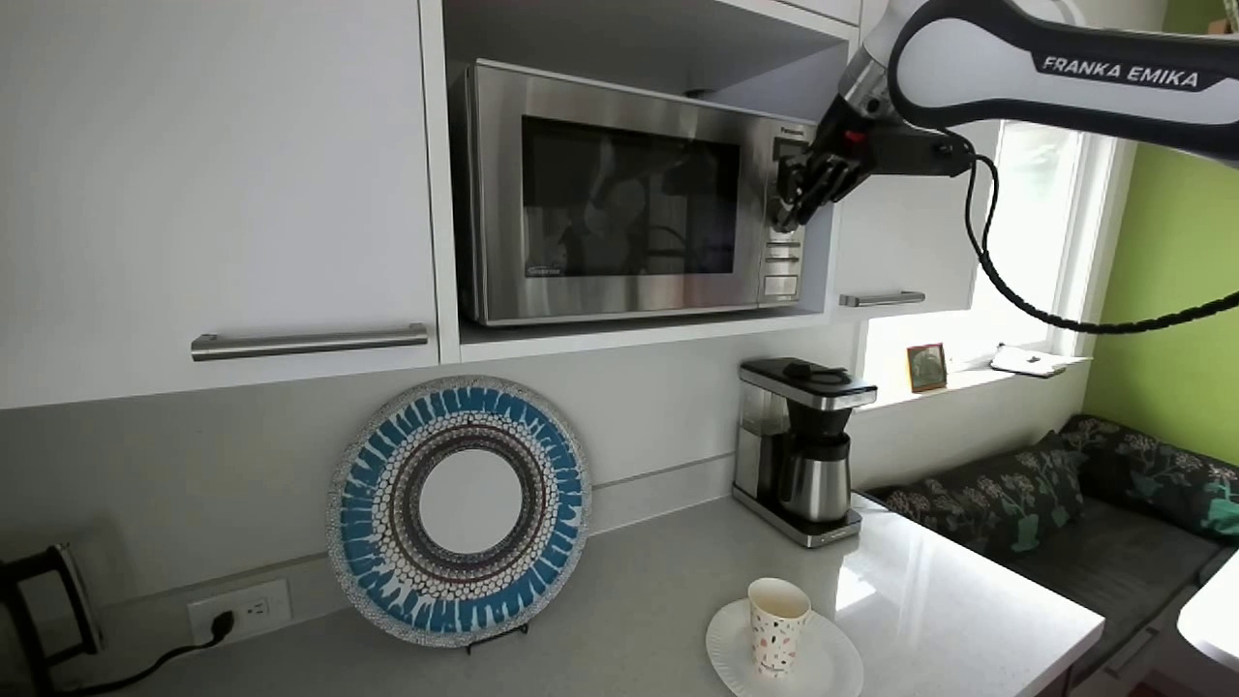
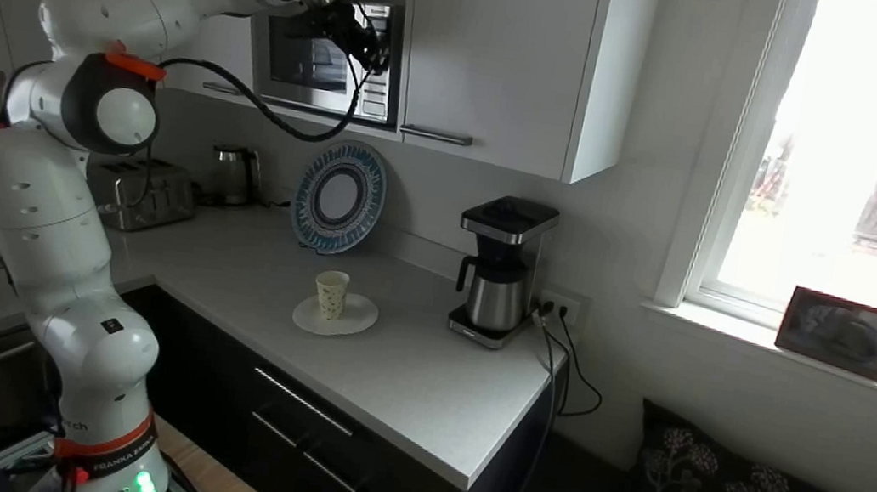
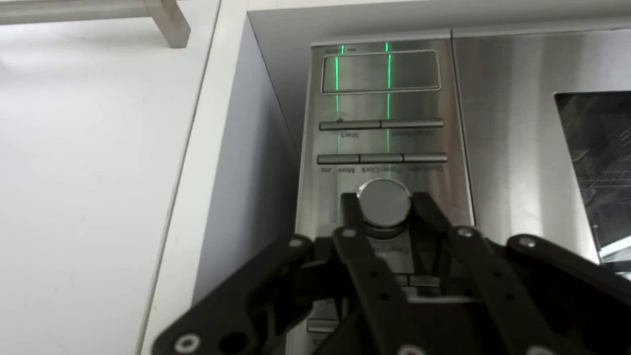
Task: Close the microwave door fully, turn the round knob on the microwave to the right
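Observation:
The steel microwave [image 1: 619,294] sits in a cabinet niche; it also shows in an exterior view [image 2: 299,62]. Its door [image 3: 512,143] looks closed, flush with the control panel [image 3: 320,197]. The wrist view stands upside down. The round silver knob [image 3: 384,203] is on that panel. My gripper [image 3: 382,207] has one finger on each side of the knob, close against its rim, so it looks shut on it. In both exterior views the gripper [image 1: 786,215] [image 2: 377,57] is at the microwave's control panel and hides the knob.
The niche side wall [image 3: 241,162] stands close beside the panel. A cabinet door with a bar handle [image 1: 883,299] adjoins the niche. Below are a coffee maker [image 1: 803,450], a decorated plate [image 1: 377,503] and a paper cup [image 1: 777,624] on a saucer. A cable [image 2: 284,126] hangs from the arm.

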Available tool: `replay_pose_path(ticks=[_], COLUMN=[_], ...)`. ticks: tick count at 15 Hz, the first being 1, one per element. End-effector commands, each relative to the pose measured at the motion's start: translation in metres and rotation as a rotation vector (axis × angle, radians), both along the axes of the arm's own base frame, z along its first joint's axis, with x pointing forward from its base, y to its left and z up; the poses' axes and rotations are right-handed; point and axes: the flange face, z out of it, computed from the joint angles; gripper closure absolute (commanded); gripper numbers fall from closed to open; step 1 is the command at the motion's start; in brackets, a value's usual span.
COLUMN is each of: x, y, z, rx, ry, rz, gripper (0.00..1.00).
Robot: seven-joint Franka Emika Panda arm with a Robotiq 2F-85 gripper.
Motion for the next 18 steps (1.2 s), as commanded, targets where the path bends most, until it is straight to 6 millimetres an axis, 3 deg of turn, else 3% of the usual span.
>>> replay_pose_path(ticks=[1, 13, 14, 15, 18], x=[0.016, 0.010, 0.008, 0.006, -0.003], y=[-0.019, -0.030, -0.031, -0.032, -0.034], z=[-0.001, 0.000, 0.002, 0.005, 0.004], rx=[0.127, 0.396, 0.395, 0.382, 0.314], ry=[-0.083, -0.188, -0.202, -0.211, -0.174], rz=[-0.101, -0.300, -0.304, -0.292, -0.264], gripper=[0.92, 0.92, 0.62, 0.43, 0.24])
